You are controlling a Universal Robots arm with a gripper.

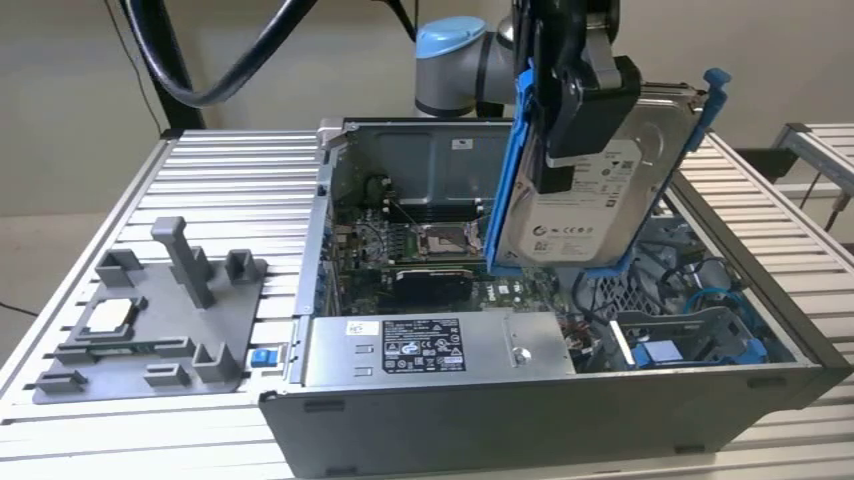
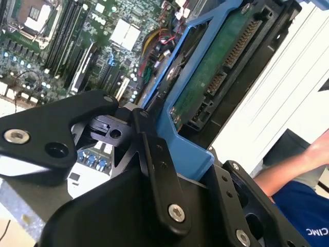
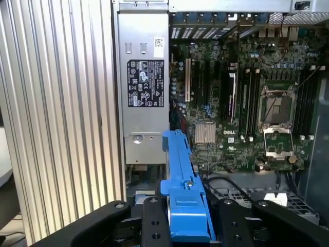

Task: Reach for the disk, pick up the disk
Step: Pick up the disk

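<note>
Gripper (image 1: 577, 120) is clamped on the disk (image 1: 587, 190), holding it on edge well above the open computer case (image 1: 534, 400), so it's clear of the motherboard (image 3: 247, 103).

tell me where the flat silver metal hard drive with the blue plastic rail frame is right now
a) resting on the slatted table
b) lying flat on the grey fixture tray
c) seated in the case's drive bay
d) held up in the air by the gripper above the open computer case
d: in the exterior view the black gripper is clamped on the silver hard drive, which hangs upright above the open computer case, clear of the bay.
</note>
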